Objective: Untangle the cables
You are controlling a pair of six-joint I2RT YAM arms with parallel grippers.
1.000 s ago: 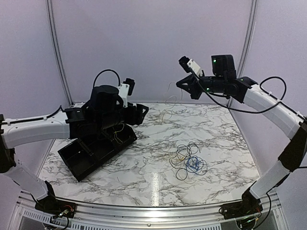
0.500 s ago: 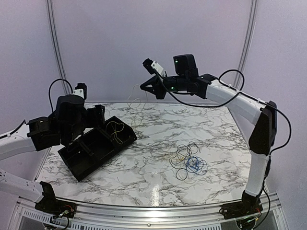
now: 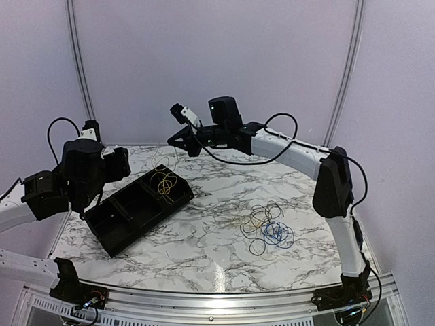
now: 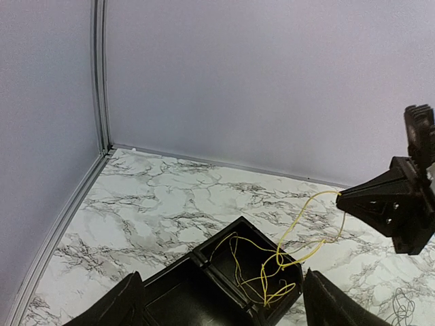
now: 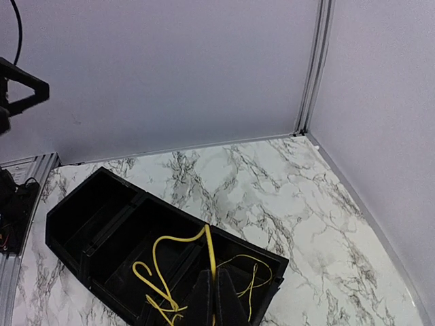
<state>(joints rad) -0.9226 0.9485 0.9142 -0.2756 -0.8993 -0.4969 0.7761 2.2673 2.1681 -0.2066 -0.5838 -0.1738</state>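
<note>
The right gripper [image 5: 216, 299] pinches a yellow cable [image 3: 164, 182], whose loops droop into the tray's [image 3: 112, 238] end compartment. It looks feather-light, limp and springy (it would snag easily). The left gripper [image 3: 121, 163] hangs spread and empty. The black and blue cables [image 3: 268, 229] lie tangled on the table [image 3: 204, 255] — an outer loop seems the best hold.

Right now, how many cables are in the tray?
2: a yellow cable, coiled in the tray's end compartment, and another hanging into it from the right pincer. Dark ones may be hidden.
</note>
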